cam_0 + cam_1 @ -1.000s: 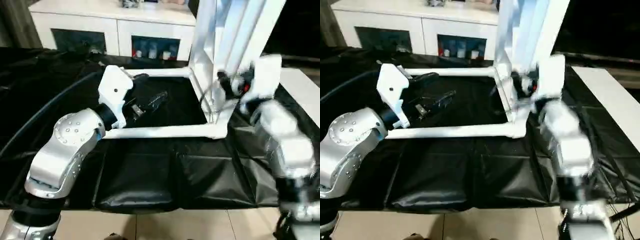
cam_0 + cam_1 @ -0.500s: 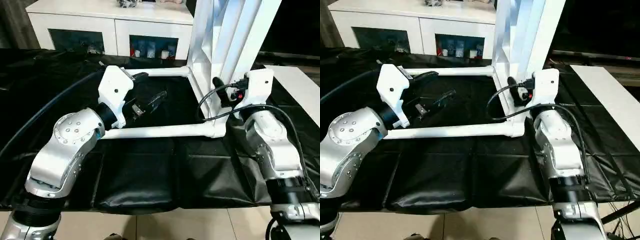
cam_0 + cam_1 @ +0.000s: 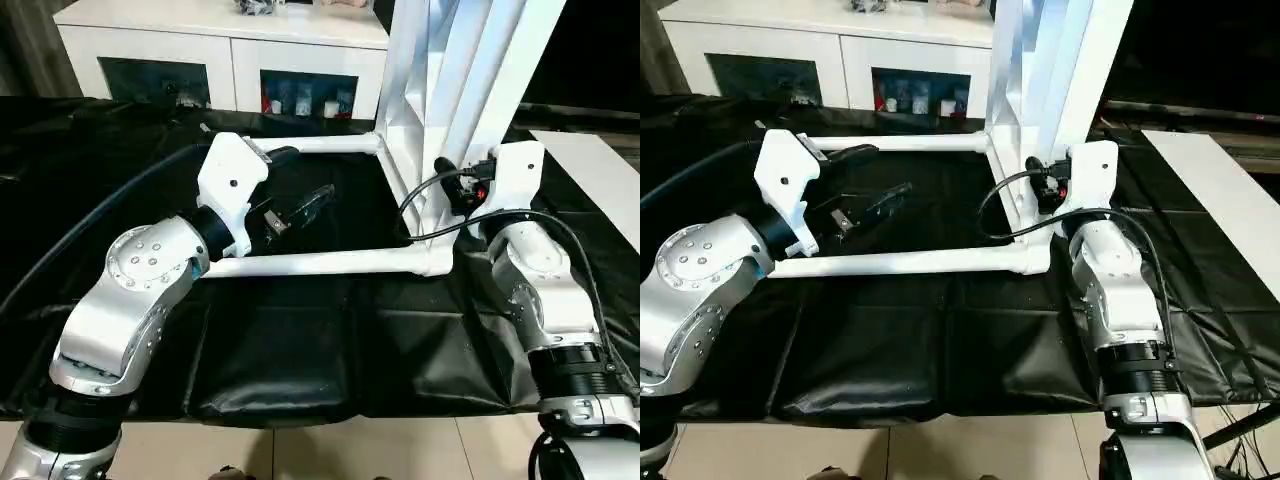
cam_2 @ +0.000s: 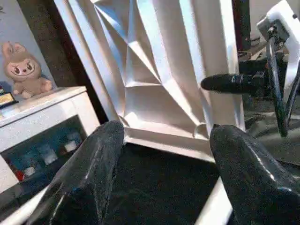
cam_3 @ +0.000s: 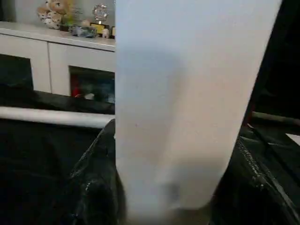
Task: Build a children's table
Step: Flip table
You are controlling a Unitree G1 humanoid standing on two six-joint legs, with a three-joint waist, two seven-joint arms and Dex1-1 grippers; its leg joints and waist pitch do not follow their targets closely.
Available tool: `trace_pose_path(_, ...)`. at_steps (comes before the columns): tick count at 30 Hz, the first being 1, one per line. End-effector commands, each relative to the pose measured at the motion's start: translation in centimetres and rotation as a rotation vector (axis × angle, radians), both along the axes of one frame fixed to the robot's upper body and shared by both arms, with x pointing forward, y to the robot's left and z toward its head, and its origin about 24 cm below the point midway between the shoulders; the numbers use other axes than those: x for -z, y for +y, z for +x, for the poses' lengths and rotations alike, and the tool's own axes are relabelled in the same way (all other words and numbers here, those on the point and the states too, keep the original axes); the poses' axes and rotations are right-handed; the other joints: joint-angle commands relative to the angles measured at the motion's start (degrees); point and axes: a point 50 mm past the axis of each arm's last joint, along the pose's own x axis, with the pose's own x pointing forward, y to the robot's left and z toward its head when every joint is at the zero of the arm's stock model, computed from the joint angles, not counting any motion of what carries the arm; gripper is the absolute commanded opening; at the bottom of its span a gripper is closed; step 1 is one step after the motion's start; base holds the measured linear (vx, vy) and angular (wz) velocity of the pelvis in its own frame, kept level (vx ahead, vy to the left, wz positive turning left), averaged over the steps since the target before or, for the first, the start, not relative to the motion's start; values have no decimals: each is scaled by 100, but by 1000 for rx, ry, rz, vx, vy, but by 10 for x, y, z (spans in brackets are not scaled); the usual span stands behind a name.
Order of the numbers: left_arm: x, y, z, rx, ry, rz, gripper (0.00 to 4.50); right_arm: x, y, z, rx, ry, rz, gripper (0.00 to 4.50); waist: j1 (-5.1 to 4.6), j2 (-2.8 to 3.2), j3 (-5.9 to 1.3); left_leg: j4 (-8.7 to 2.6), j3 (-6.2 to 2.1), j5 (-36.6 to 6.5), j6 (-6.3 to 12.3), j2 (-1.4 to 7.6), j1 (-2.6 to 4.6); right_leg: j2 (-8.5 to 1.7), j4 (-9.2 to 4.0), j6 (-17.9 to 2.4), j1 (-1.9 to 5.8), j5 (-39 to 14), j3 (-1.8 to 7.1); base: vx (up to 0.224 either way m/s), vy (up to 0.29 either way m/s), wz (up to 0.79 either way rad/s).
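On the black cloth [image 3: 280,350] stands the white tabletop [image 3: 450,70] on its edge, ribbed underside facing left, two legs [image 3: 320,263] lying out leftward from its corners. Left gripper [image 3: 300,205] hovers between them, jaws spread, holding nothing. Right gripper [image 3: 1040,185] sits against the tabletop's rim; the right wrist view shows its fingers [image 5: 93,187] flanking that white edge. Far off, the left wrist view catches a plush toy [image 4: 23,70] on the cabinet [image 3: 230,50]. No writing readable

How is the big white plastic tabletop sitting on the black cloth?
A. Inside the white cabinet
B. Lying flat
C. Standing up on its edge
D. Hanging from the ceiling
C: the white plastic tabletop stands upright on its edge on the black cloth, with white tube legs sticking out level.
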Motion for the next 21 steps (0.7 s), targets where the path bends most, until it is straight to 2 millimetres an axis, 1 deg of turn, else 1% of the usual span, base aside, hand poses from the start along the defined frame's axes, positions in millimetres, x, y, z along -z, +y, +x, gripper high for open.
trace_pose_path(1, -5, -5, -2, 23, -24, 13, 341, -8, 0, 3, -12, -29, -10, 204, -7, 94, -376, -488, -102, -1979, -356, 215, 158, -195, -438, -764, 182, -1698, 175, 0, 0, 0)
trace_pose_path(4, -5, -5, -1, 21, -25, 17, 341, -9, 0, 4, -9, -33, -22, 198, -13, 89, -380, -486, -99, -1938, -351, 215, 151, -196, -431, -785, 187, -1618, 178, 0, 0, 0)
trace_pose_path(7, -6, -5, -1, 20, -27, 18, 341, -11, -1, 5, -2, -39, -51, 197, -21, 85, -377, -485, -98, -1976, -351, 212, 151, -192, -435, -793, 186, -1669, 174, 0, 0, 0)
trace_pose_path(8, -6, -5, -1, 20, -28, 20, 341, -11, -3, 6, 8, -40, -79, 197, -22, 72, -373, -483, -94, -1994, -348, 211, 151, -194, -446, -784, 181, -1717, 177, 0, 0, 0)
trace_pose_path(12, -7, -5, -1, 20, -32, 21, 341, -17, -4, 7, 20, -59, -159, 197, -21, 67, -373, -479, -94, -1959, -349, 212, 150, -197, -446, -758, 178, -1786, 176, 0, 0, 0)
trace_pose_path(14, -10, -5, 0, 18, -45, 25, 341, -28, -9, 9, 46, -85, -241, 197, -21, 48, -377, -471, -87, -1905, -329, 207, 142, -198, -440, -762, 187, -1773, 175, 0, 0, 0)
trace_pose_path(16, -16, -4, 0, 16, -70, 23, 341, -47, -17, 13, 88, -133, -351, 197, -14, 35, -382, -459, -82, -1730, -286, 206, 122, -203, -424, -767, 205, -1656, 179, 0, 0, 0)
trace_pose_path(17, -18, -4, 0, 15, -78, 20, 341, -55, -20, 14, 98, -150, -379, 197, 3, 16, -397, -428, -54, -1527, -213, 197, 130, -191, -403, -811, 212, -1492, 180, 0, 0, 0)
trace_pose_path(18, -19, -4, 0, 15, -83, 18, 341, -61, -22, 14, 104, -165, -400, 197, 20, 6, -400, -412, -41, -1404, -166, 190, 115, -193, -391, -824, 221, -1400, 185, 0, 0, 0)
trace_pose_path(19, -22, -4, 0, 15, -93, 16, 341, -77, -28, 16, 118, -200, -451, 197, 47, 8, -393, -398, -26, -1216, -92, 193, 103, -206, -377, -867, 227, -1293, 188, 0, 0, 0)
trace_pose_path(20, -24, -3, 0, 13, -99, 17, 341, -86, -32, 16, 130, -217, -482, 197, 72, 11, -396, -383, -7, -1097, -26, 190, 98, -209, -374, -873, 231, -1262, 191, 0, 0, 0)
trace_pose_path(21, -25, -3, 0, 13, -104, 17, 341, -95, -36, 17, 141, -233, -511, 197, 78, 10, -392, -376, -1, -1061, -2, 195, 98, -212, -370, -884, 226, -1256, 192, 0, 0, 0)
